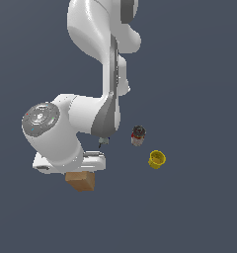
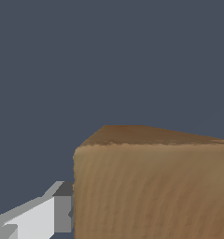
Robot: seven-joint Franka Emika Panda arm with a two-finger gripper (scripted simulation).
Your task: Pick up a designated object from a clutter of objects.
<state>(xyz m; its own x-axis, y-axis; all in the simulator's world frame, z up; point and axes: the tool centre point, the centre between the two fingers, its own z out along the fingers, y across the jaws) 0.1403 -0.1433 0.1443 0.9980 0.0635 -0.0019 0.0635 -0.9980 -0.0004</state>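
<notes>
Exterior view: the white Panda arm (image 1: 98, 74) comes down from the top of the frame and bends toward the exterior view's left, its wrist and hand sitting low over the light brown wood-grained cube (image 1: 81, 181), which lies on the flat dark slate-blue tabletop (image 1: 199, 74). The hand covers the upper part of the cube, so only its lower portion shows below the white housing; the gripper's fingers are hidden from here. Off to the exterior view's right of the arm stands a small dark-topped white and red can (image 1: 138, 135), upright and apart from the cube. Further to the right and a little lower lies a small yellow cup (image 1: 157, 159), near the can but not touching it. A tiny grey-blue item (image 1: 103, 141) shows just beside the arm's grey underside, between the wrist and the can. Wrist view: the cube (image 2: 153, 186) fills much of the frame, its striped wood-grain side facing the camera and a darker brown face visible above it. One light grey finger (image 2: 41, 214) of the gripper lies right against the cube's side edge, apparently touching it. The opposite finger is out of frame, so I cannot tell how wide the gripper stands or whether it has a hold on the cube.
</notes>
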